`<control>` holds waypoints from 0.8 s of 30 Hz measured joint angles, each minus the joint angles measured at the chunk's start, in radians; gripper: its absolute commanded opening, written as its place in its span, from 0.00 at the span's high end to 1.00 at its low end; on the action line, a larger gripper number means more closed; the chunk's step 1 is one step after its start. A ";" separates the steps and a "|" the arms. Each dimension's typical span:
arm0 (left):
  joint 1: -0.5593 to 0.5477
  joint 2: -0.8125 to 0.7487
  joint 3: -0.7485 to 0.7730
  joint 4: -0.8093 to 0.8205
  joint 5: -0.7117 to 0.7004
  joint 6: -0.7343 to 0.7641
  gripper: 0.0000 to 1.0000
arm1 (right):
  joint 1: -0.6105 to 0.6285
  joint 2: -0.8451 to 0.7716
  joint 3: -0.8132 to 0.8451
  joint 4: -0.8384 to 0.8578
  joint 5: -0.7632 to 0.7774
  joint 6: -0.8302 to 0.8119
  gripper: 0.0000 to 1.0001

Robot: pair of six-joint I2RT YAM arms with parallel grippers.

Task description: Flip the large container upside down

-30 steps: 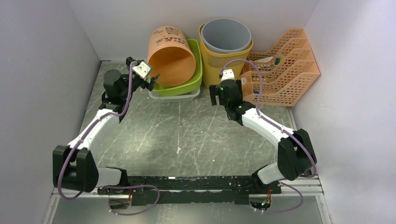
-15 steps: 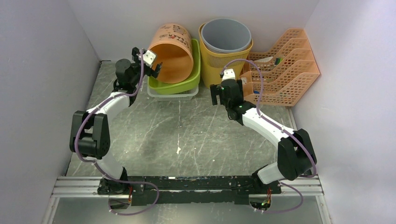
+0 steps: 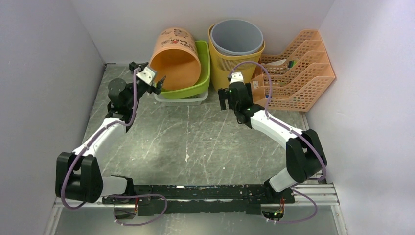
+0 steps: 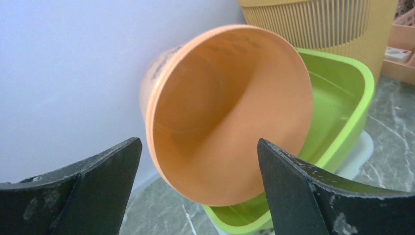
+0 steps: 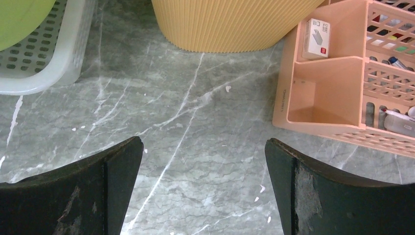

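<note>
The large orange bucket (image 3: 176, 61) lies tilted on its side in a green basin (image 3: 205, 63) at the back of the table, its open mouth facing front-left. In the left wrist view the bucket's mouth (image 4: 230, 112) fills the middle, with the basin (image 4: 342, 98) under it. My left gripper (image 3: 157, 83) is open and empty just in front of the bucket's lower rim, not touching it; the jaws (image 4: 198, 142) frame the rim. My right gripper (image 3: 224, 104) is open and empty over bare table (image 5: 204, 142), in front of the yellow basket.
A white perforated basket (image 3: 182, 101) sits under the basin. A yellow ribbed basket (image 3: 226, 63) holds a grey bin (image 3: 237, 36) to the right. An orange mesh file organiser (image 3: 298, 73) with small items stands at the back right. Walls close in on the left, the back and the right.
My left gripper has drawn back down and left from the bucket's rim. The bucket has shifted slightly left. My right gripper has edged a little left.
</note>
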 measured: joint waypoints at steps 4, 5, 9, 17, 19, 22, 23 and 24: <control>0.000 0.011 0.022 0.006 -0.018 0.024 0.00 | -0.001 0.002 0.005 -0.001 -0.011 0.000 0.02; 0.000 0.044 0.046 0.003 -0.020 0.031 0.00 | -0.002 0.002 0.010 -0.001 -0.014 0.000 0.02; 0.000 0.198 0.168 -0.003 -0.031 0.058 0.00 | -0.004 0.002 0.027 -0.001 -0.016 0.000 0.02; 0.041 0.375 0.294 0.037 -0.058 0.065 0.00 | -0.005 0.005 0.035 -0.001 -0.014 -0.004 0.02; 0.056 0.410 0.321 0.054 -0.062 0.059 0.02 | -0.006 0.012 0.035 -0.001 -0.015 -0.003 0.02; 0.064 0.462 0.367 0.067 -0.064 0.049 0.12 | -0.006 0.029 0.035 -0.001 -0.015 -0.003 0.02; 0.065 0.479 0.380 0.069 -0.065 0.041 0.16 | -0.006 0.035 0.035 -0.002 -0.015 -0.003 0.02; 0.065 0.492 0.385 0.073 -0.064 0.032 0.21 | -0.006 0.041 0.035 -0.001 -0.015 -0.003 0.02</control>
